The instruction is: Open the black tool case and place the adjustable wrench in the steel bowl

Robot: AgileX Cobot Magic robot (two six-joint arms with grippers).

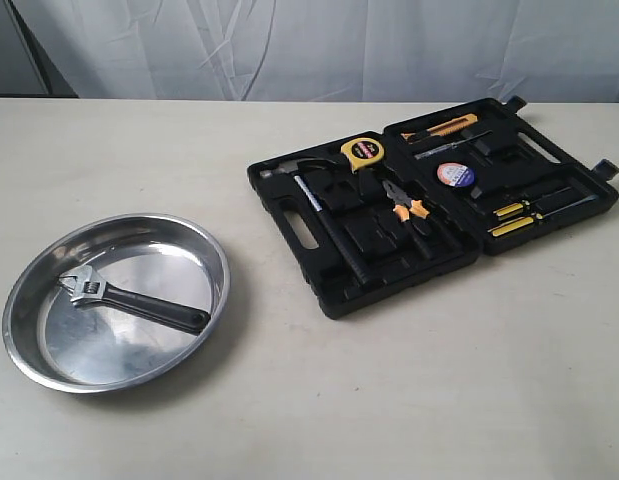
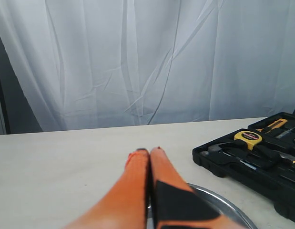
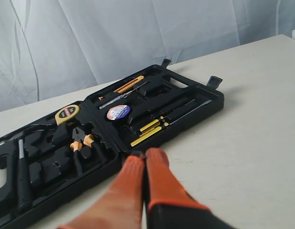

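The black tool case [image 1: 429, 210] lies open and flat on the table at the right, its moulded slots holding several tools. The adjustable wrench [image 1: 134, 300], silver head and black handle, lies inside the steel bowl [image 1: 29, 350] at the left. Neither gripper shows in the exterior view. In the left wrist view my left gripper [image 2: 148, 151] is shut and empty, above the bowl's rim [image 2: 223, 202], with the case [image 2: 233, 164] off to one side. In the right wrist view my right gripper [image 3: 146, 153] is shut and empty, just short of the open case [image 3: 195, 102].
In the case sit a yellow tape measure [image 1: 362, 151], a hammer [image 1: 309, 190], orange-handled pliers [image 1: 407, 207], a tape roll [image 1: 454, 176], a utility knife [image 1: 444, 127] and yellow-tipped screwdrivers [image 1: 514, 217]. A white curtain [image 1: 319, 45] hangs behind the table.
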